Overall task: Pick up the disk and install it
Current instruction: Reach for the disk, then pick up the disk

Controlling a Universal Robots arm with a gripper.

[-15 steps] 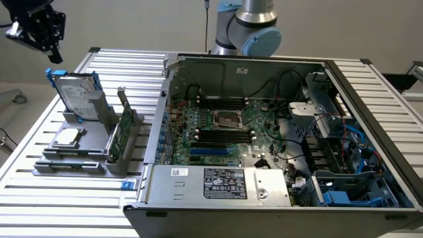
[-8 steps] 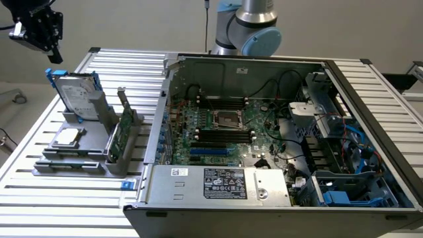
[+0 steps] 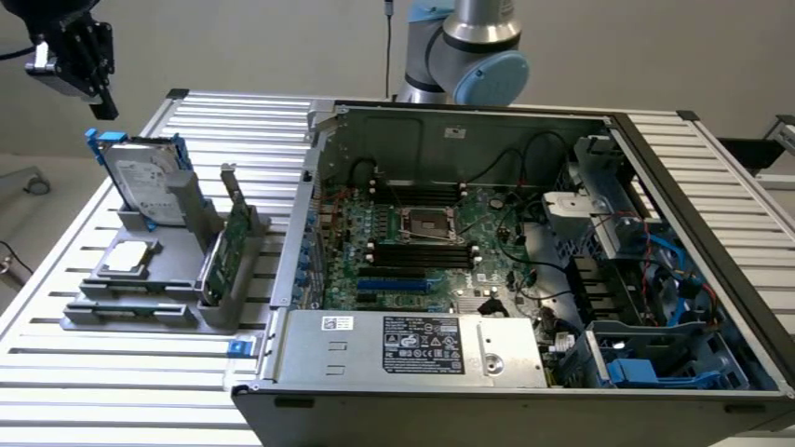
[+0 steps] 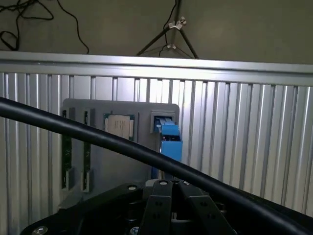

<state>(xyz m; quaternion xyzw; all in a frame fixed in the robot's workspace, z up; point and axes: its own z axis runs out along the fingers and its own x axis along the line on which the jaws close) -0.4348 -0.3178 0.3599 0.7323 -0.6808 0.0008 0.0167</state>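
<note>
The black gripper (image 3: 102,104) hangs in the air above the ribbed aluminium bench (image 3: 112,396), up and toward the exterior view's left of the disk, well apart from it; it has hold of nothing, and it is shut.

The flat silver-grey hard disk with a white label and blue plastic carrier (image 3: 140,177) stands on edge in a slot of the grey plastic holder (image 3: 130,315) on the bench; in the wrist view its blue top edge (image 4: 168,142) lies just beyond the gripper. A thin green circuit card (image 3: 227,244) stands in a neighbouring slot on the exterior view's right, and a small square silver chip (image 3: 130,258) lies flat in the holder in front of the disk; the open black computer case (image 3: 435,140) sits on the bench beside the holder, on that same side.

I judge that the step in hand is the approach for the pick; the disk is not yet touched and nothing of the install is done. The next move calls for a descent lined up with the disk's narrow top edge, a grip across its thin faces, and a straight lift so that the carrier does not bind in its slot or knock the card.
</note>
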